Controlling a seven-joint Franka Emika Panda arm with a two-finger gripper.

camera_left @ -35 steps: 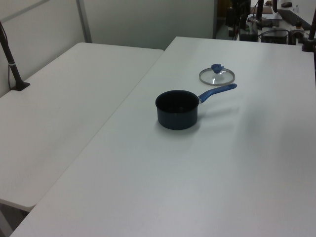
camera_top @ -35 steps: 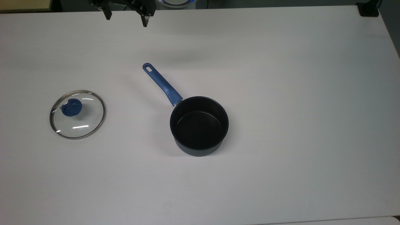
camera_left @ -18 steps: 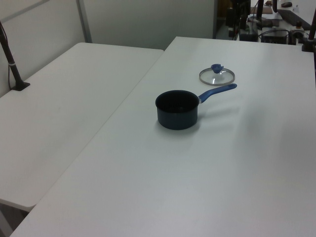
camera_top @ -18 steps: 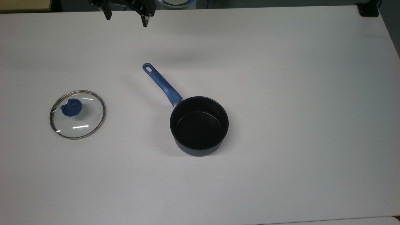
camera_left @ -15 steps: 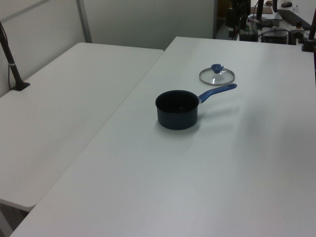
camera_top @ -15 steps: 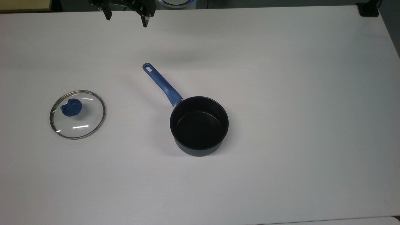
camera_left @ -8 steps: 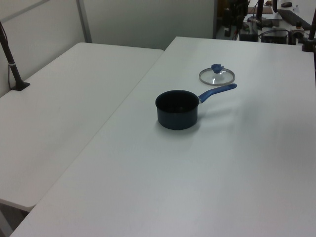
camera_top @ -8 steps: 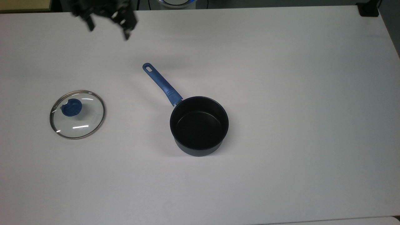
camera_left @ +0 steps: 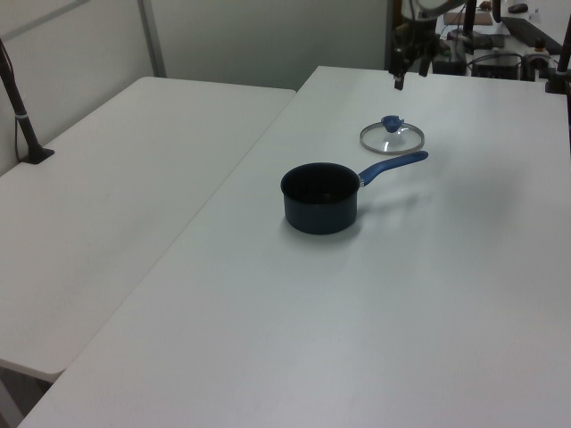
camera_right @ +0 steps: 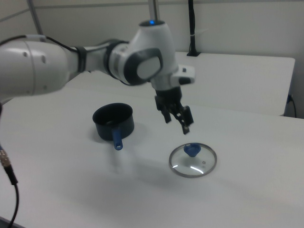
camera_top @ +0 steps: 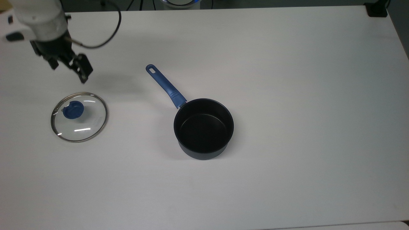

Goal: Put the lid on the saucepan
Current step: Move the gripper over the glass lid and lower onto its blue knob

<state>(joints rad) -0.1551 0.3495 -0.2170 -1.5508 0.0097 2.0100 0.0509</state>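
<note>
The gripper (camera_top: 68,71) hangs in the air above the table (camera_top: 287,80), its two black fingers spread wide with nothing between them, and it sits just beyond the lid (camera_top: 79,117), toward the top view's upper edge. In the right view the gripper (camera_right: 176,121) is clearly raised off the table, above and slightly to the right view's left of the lid (camera_right: 193,159), not touching it. The lid lies flat on the table with its blue knob (camera_top: 73,110) up; bare table surrounds it on every side, so there is open room all round its steel rim. The saucepan (camera_top: 203,128) stands upright well apart from the lid, toward the top view's right, its black inside open and holding nothing. Its long blue handle (camera_top: 165,85) slants back toward the lid's side, ending in a slot hole, with a clear gap of table between handle tip and lid. In the left view the gripper (camera_left: 409,72) shows small near the table's far edge, beyond the lid (camera_left: 392,136) and the saucepan (camera_left: 320,198). The arm (camera_top: 40,14) is cut off at the top view's upper left corner, and a black cable (camera_top: 108,28) loops beside it.
</note>
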